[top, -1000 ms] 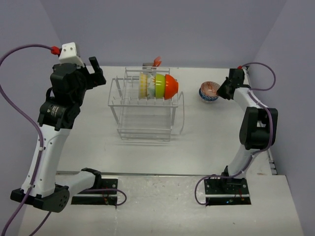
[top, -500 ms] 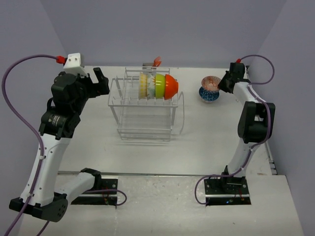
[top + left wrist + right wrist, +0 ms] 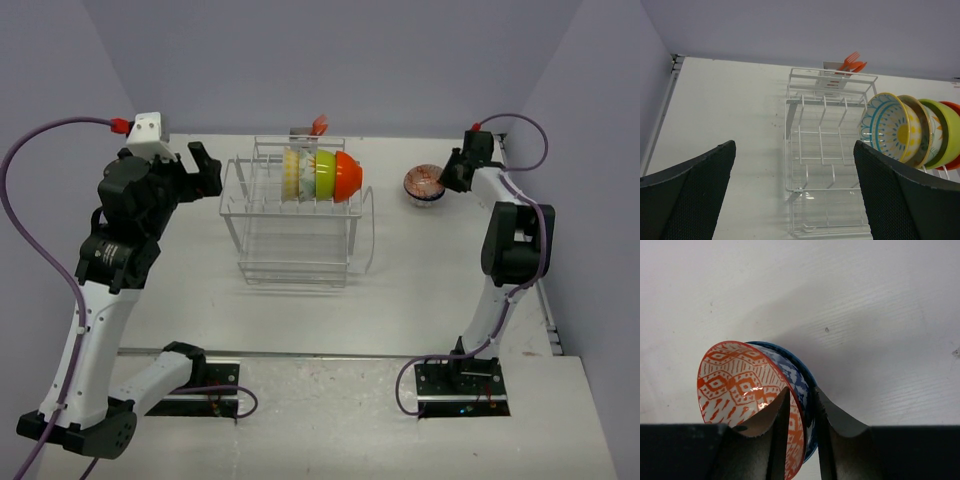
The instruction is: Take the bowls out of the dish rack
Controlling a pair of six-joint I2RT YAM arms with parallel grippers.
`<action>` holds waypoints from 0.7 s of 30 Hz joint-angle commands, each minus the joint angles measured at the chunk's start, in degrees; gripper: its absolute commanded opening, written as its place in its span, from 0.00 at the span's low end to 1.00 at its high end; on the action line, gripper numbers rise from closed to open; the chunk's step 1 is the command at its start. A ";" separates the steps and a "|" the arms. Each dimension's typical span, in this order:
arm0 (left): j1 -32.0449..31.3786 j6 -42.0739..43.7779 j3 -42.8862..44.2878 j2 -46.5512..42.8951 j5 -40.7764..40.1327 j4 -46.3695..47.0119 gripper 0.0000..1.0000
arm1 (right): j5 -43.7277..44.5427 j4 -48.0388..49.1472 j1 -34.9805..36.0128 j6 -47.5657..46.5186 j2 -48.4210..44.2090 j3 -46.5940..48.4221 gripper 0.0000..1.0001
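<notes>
— Where are the bowls (image 3: 322, 173)?
— Four stand on edge along the top of the rack (image 3: 295, 235), upper centre of the top view. The red bowl (image 3: 735, 385) lies nested in the blue bowl (image 3: 795, 375), tilted, at upper right.
— The right gripper (image 3: 801, 392)?
— Its fingers (image 3: 840, 422) straddle both rims, one inside the red bowl, one behind the blue. Pinching or loose, I can't tell.
— The left gripper (image 3: 794, 150)?
— Spread wide, left of the rack, apart from it.

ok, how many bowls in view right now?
6. Four stand on edge atop the dish rack: sunburst bowl, olive-rimmed bowl, lime green bowl, orange bowl. Two nested on the table to its right: red-zigzag bowl inside blue bowl. None seems hidden.
</notes>
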 commanded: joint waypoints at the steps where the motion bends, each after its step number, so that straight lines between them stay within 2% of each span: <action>1: 0.49 1.62 -0.41 -0.25 1.61 2.60 1.00 | -1.21 3.02 -0.24 -0.29 -1.80 -0.47 0.27; 5: 0.49 1.89 -0.41 -0.51 1.70 2.69 1.00 | -0.68 2.93 -0.24 -0.20 -2.49 -0.82 0.33; 14: 0.49 1.71 -0.85 0.19 4.95 3.21 1.00 | 2.57 0.21 -0.32 2.17 -7.59 -2.75 0.38; 17: 0.49 1.36 -0.50 0.19 8.46 4.09 1.00 | 3.37 -0.41 -0.67 4.19 -8.91 -4.33 0.40; 19: 0.49 1.10 0.03 0.46 13.90 5.06 1.00 | 4.50 -0.41 -0.94 5.77 -10.92 -6.17 0.41; 21: 0.49 0.05 0.21 0.98 19.78 6.72 1.00 | 5.03 -0.23 -0.85 6.48 -12.86 -7.23 0.48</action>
